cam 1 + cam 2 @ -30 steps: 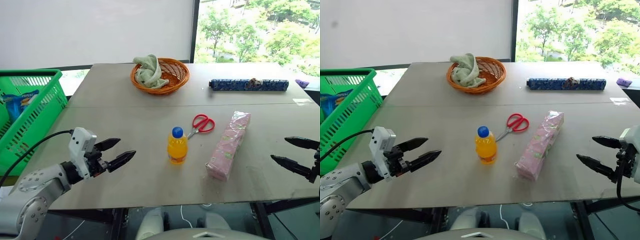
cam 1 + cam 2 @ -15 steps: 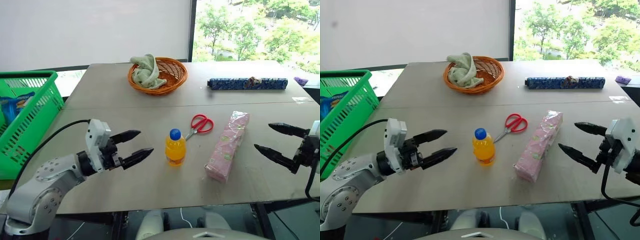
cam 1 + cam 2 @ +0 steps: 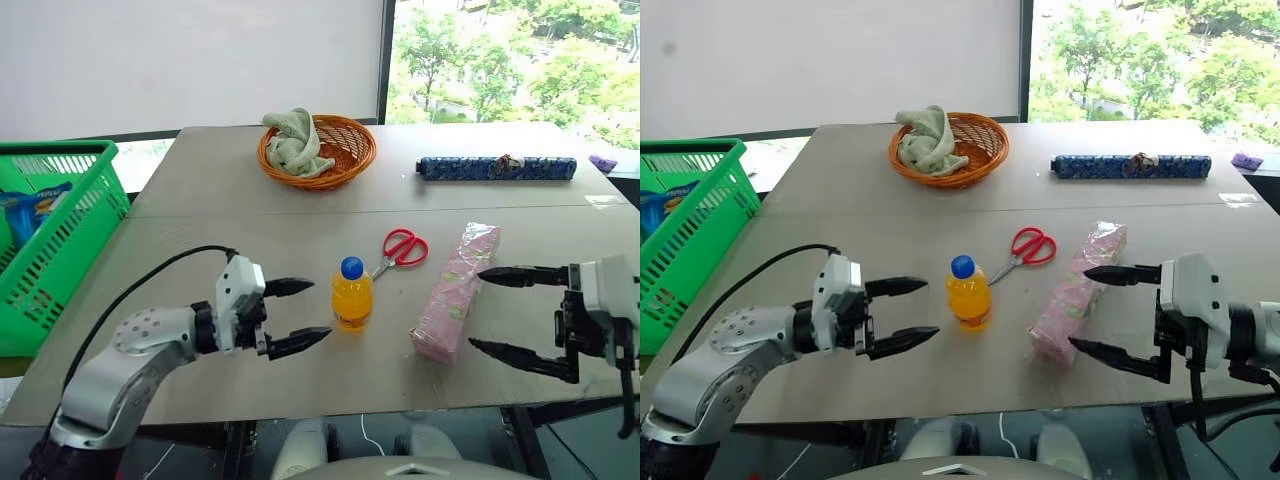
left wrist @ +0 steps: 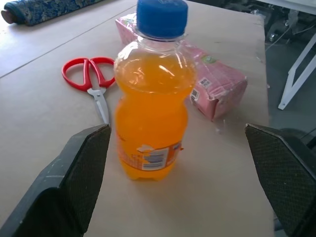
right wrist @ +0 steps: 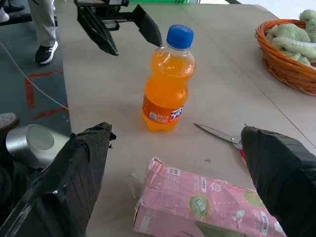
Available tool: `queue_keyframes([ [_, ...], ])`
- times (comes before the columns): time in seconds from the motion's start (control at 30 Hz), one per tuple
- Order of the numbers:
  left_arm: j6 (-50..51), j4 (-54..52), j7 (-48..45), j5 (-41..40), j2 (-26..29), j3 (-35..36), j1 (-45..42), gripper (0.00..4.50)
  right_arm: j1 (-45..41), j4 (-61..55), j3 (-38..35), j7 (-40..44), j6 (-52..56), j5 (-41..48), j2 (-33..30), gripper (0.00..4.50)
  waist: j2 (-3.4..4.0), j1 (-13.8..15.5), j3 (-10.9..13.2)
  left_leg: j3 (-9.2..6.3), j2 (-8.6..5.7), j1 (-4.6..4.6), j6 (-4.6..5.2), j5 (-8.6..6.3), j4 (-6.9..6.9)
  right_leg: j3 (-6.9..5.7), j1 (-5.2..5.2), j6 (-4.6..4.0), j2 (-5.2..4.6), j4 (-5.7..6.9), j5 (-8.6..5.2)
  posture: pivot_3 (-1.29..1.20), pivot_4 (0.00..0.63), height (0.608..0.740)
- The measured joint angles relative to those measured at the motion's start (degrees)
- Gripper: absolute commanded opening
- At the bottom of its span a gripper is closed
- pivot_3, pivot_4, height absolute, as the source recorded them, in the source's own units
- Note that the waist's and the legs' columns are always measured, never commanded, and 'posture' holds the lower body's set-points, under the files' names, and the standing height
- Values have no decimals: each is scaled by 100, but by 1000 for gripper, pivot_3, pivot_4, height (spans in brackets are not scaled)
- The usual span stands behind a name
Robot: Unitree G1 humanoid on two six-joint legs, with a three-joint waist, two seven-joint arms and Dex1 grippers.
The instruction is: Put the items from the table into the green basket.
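Note:
An orange drink bottle [image 3: 352, 297] with a blue cap stands upright on the grey table [image 3: 300, 230]. My left gripper [image 3: 306, 312] is open just left of the bottle, its fingertips level with it and short of touching. Red-handled scissors [image 3: 402, 248] lie behind the bottle. The long pink packet [image 3: 456, 290] lies to the right. My right gripper [image 3: 476, 310] is open just right of the packet, its fingertips short of it. The green basket [image 3: 55, 240] stands at the table's left edge with a blue packet inside.
An orange wicker basket [image 3: 318, 150] holding a green cloth sits at the back centre. A long dark blue patterned roll [image 3: 496, 168] lies at the back right. A small purple thing [image 3: 604, 163] rests at the far right edge. A person's legs [image 5: 42, 29] stand beyond the table.
My left gripper has moved right, close to the bottle. My right gripper has swung left toward the pink packet and turned, its fingers side by side.

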Motion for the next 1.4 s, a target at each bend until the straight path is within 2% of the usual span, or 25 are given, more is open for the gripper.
queue_keyframes([
  [0.37, -950, 1581, 94, 1167, -1356, -1283, -1112, 4467, 72, -203, 31, -247, -2, 12, 9, 4500, -4, -10, -2, -1, -1, -5, 8, 2, 9, -2, 3, 2, 2, 2, 1, -216, 11, 740],
  [0.43, -1006, 1874, 97, 1292, -1622, -1520, -1284, 3956, 72, -277, 79, -346, -1, 12, 27, 4500, -8, -29, -3, -1, -1, -6, 9, 2, 11, -1, 3, 3, 2, 4, 2, -222, 8, 740],
  [0.53, -1181, 2080, 29, 1406, -1658, -1553, -1337, 3028, 70, -347, 167, -492, 14, 36, 44, 4500, -3, -155, -8, -2, -1, -3, 9, 2, 11, -1, 3, 3, 4, 9, 2, -225, 6, 740],
  [0.7, -1335, 2184, -37, 1355, -1658, -1462, -1262, 3027, -80, -350, 369, -667, 16, 72, 46, 4500, -1, -202, -14, -4, 0, -2, 9, 2, 17, -1, 5, 5, 3, 13, 2, -207, 2, 740],
  [0.8, -1053, 2110, 163, 1064, -1642, -1066, -1073, 3027, -470, -340, 735, -884, 68, 23, 43, 4500, -3, -295, -15, -9, 2, -2, 9, 2, 18, -2, 4, 5, 4, 17, 2, -136, 0, 740],
  [0.93, -318, 1724, 989, 461, -1537, 85, -858, 3027, -1591, -121, 1701, -1366, 252, -300, 276, 4500, -13, -319, -9, -24, 3, -1, 8, 3, 20, -4, 2, 5, 12, 23, 3, -36, 0, 740],
  [1.0, 61, 1415, 1749, 202, -1542, 859, -809, 3027, -2611, 226, 2511, -1662, 491, -507, 800, 4500, -23, -279, -3, -29, 0, -3, 7, 4, 21, -5, 2, 5, 12, 23, 3, 12, 0, 740],
  [1.07, 368, 1254, 2437, 41, -1558, 1402, -861, 3027, -3287, 501, 3075, -1822, 733, -632, 1155, 4500, -28, -195, -1, -34, -3, -6, 6, 4, 21, -11, 2, 6, 11, 23, 3, 48, 0, 740],
  [1.17, 844, 1327, 3968, -78, -1529, 2485, -1725, 3027, -4764, 1483, 3966, -2177, 1092, -1039, 2206, 4500, -85, 14, 27, -55, -3, -18, -25, 24, 28, -27, -6, 5, 20, 37, 4, 90, 0, 740],
  [1.2, 852, 1334, 4237, -75, -1453, 2685, -1967, 3027, -4976, 1620, 4059, -2237, 1120, -1098, 2357, 4500, -100, 67, 21, -59, -3, -23, -27, 25, 26, -31, -6, 5, 20, 32, 4, 143, 0, 740],
  [1.23, 866, 1396, 4580, -71, -1323, 2943, -2254, 3027, -5239, 1861, 4139, -2255, 1129, -1148, 2561, 4500, -112, 132, 17, -60, -5, -23, -29, 24, 28, -32, -7, 5, 19, 28, 3, 163, 0, 740],
  [1.27, 900, 1728, 5193, 11, -1003, 3385, -2913, 3027, -5749, 2307, 4240, -2282, 1153, -1210, 2982, 4500, -130, 231, 25, -62, -8, -34, -29, 25, 28, -36, -10, 6, 18, 24, 4, 178, 0, 740],
  [1.3, 858, 2037, 5436, 204, -548, 3584, -3220, 3027, -6184, 2688, 4260, -2291, 1172, -1197, 3351, 4500, -147, 240, 30, -56, -9, -49, -31, 25, 27, -31, -33, 6, 20, 32, 4, 188, 0, 740],
  [1.37, 630, 2773, 5599, 727, 550, 3751, -3715, 3027, -7275, 3386, 4250, -2200, 1150, -1155, 3993, 4500, -161, 254, 24, -50, -19, -107, -41, 32, 19, -25, -102, 8, 33, 52, 6, 188, 0, 740],
  [1.4, 469, 2912, 5561, 890, 772, 3734, -3715, 3027, -7459, 3450, 4237, -2113, 1123, -1130, 4075, 4500, -162, 317, 14, -53, -30, -102, -43, 32, 11, -25, -105, 9, 36, 47, 6, 199, 0, 740],
])
